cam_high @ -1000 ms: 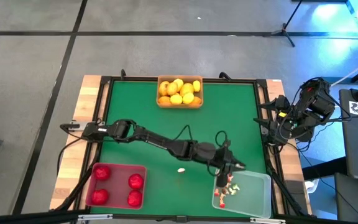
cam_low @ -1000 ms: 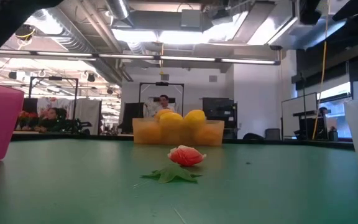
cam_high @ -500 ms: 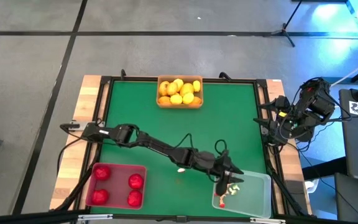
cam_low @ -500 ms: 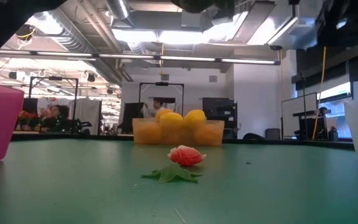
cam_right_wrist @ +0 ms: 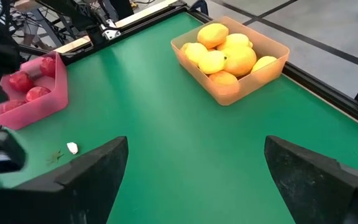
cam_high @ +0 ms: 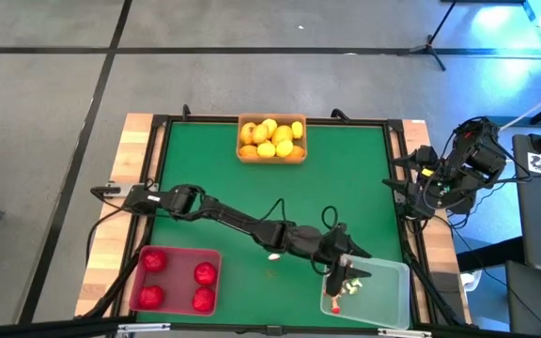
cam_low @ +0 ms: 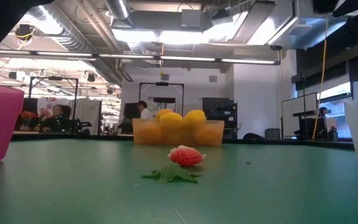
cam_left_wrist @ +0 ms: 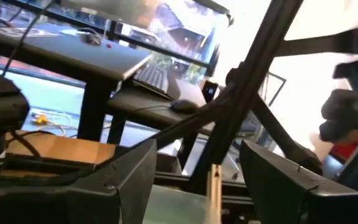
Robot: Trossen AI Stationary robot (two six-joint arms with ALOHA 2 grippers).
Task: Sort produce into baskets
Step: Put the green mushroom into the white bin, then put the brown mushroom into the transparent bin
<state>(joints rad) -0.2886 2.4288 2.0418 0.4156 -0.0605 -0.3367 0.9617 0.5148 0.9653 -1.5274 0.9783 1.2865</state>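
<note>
The left arm reaches diagonally across the green counter [cam_high: 214,169], and the left gripper [cam_high: 347,272] hangs over the far-left part of the clear whitish basket [cam_high: 388,299]. In the left wrist view its fingers [cam_left_wrist: 129,177] are spread, with nothing between them. Directly below the gripper, small red-and-whitish bits [cam_high: 338,293] lie inside that basket. One whitish piece [cam_high: 274,255] rests on the counter beside the arm's forearm, behind the gripper toward the counter's middle, apart from every basket; a green leaf scrap [cam_low: 169,175] lies just in front of it in the low view, where the piece shows red and whitish.

The translucent red basket [cam_high: 174,280] sits well away from the left gripper, at the near corner on the arm's base side, and holds four red round fruits [cam_high: 204,274]. The orange-tan basket [cam_high: 271,139] stands at the far edge, heaped with yellow and orange oval fruits [cam_high: 268,136].

The right arm is parked off the counter's right side; the right gripper [cam_right_wrist: 194,171] has its fingers spread wide and empty, looking across the counter toward the orange-tan basket.

People are visible in the room beyond the counter in the low view.
</note>
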